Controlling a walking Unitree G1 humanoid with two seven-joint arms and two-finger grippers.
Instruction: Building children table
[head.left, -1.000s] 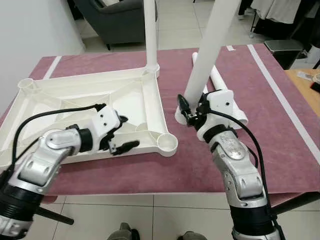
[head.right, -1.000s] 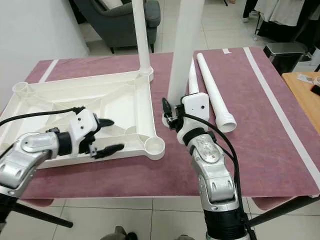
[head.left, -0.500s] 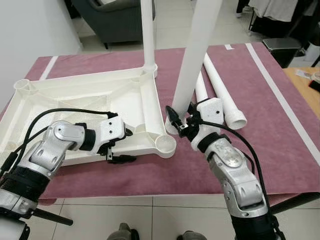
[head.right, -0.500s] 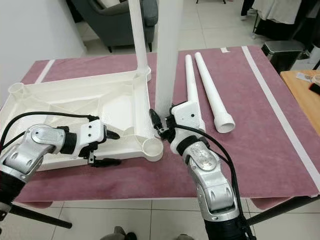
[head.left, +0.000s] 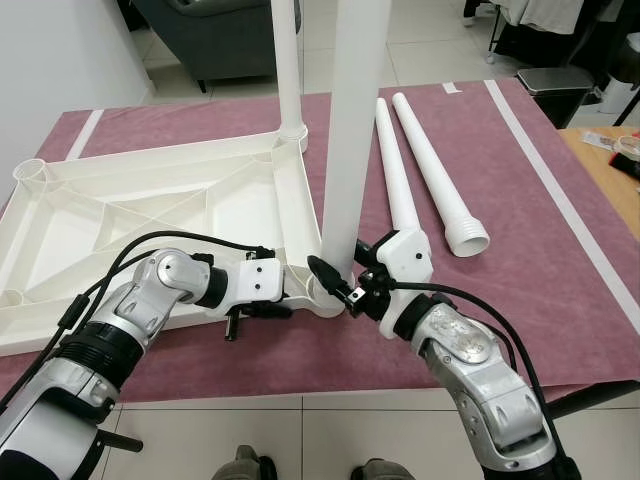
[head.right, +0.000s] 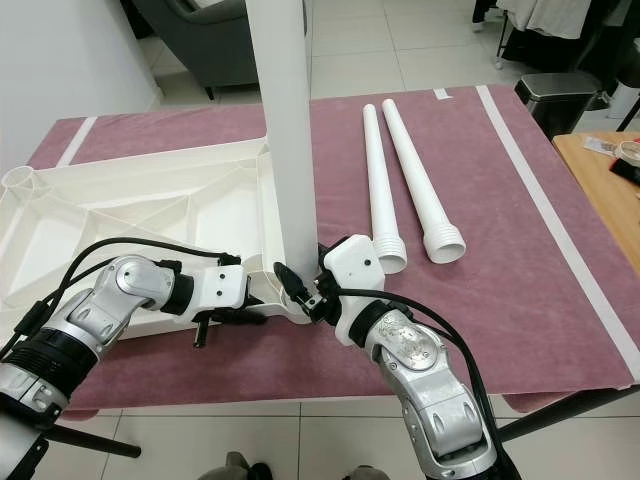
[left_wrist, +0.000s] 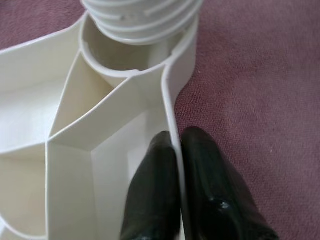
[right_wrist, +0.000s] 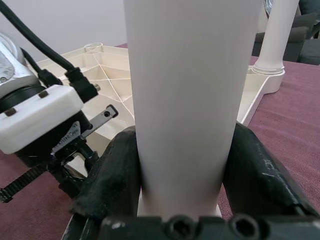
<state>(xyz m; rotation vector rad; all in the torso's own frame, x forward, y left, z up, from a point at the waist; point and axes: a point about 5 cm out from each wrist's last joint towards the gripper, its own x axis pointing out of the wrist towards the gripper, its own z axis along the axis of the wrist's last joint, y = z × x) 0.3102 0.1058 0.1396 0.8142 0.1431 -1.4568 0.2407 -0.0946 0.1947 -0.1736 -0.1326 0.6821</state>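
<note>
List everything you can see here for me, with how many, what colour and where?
Upside-down plastic tabletop: one, white, on the mat's left half.
Fitted plastic table leg: one, white, upright in the tabletop's far right corner.
Held plastic table leg: one, white, upright over the near right corner socket.
Loose plastic table legs: two, white, lying side by side on the mat, right of the tabletop.
Fabric mat: one, maroon, covering the work table.
Armchair: one, dark grey, on the floor beyond.
Left gripper: fingers pinching the tabletop's near rim.
Right gripper: fingers clamped on the held leg.
</note>
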